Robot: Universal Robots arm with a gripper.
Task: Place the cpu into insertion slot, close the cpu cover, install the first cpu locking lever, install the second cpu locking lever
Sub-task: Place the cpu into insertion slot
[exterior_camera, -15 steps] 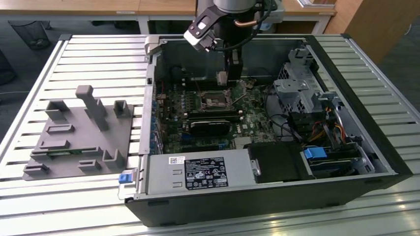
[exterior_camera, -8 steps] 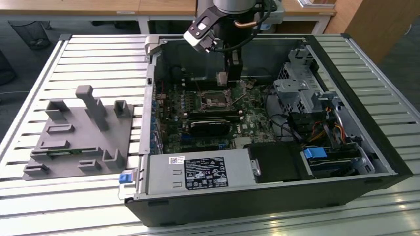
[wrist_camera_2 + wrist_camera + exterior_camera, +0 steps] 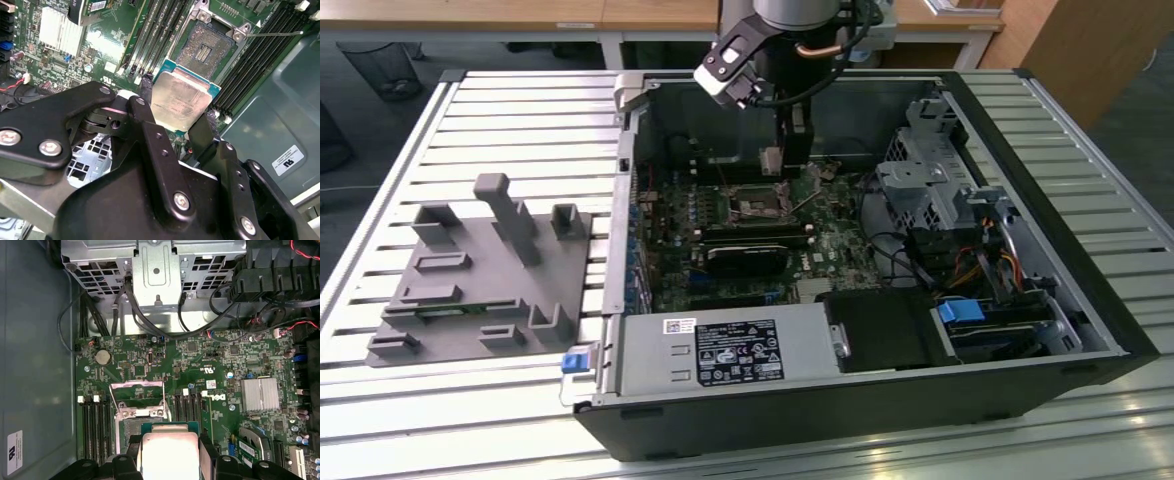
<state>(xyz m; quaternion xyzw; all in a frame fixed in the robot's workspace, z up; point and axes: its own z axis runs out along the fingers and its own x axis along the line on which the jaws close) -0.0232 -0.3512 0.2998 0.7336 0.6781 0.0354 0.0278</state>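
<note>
The gripper (image 3: 178, 105) is clamped on the cpu (image 3: 184, 97). Its two black fingers (image 3: 150, 125) press opposite edges of the chip, so the pale metal top sits squarely between them, facing the camera in both wrist views. The chip is held above the green board (image 3: 200, 370), just beside the insertion slot (image 3: 205, 47), which lies uncovered with its field of contacts showing. Past the slot in the first wrist view, the cpu cover (image 3: 137, 384) stands tipped up off the socket. In the exterior view the arm reaches down into the open computer case (image 3: 854, 415), which lies on a slatted table (image 3: 520, 100) beside a grey fixture (image 3: 480, 270).
</note>
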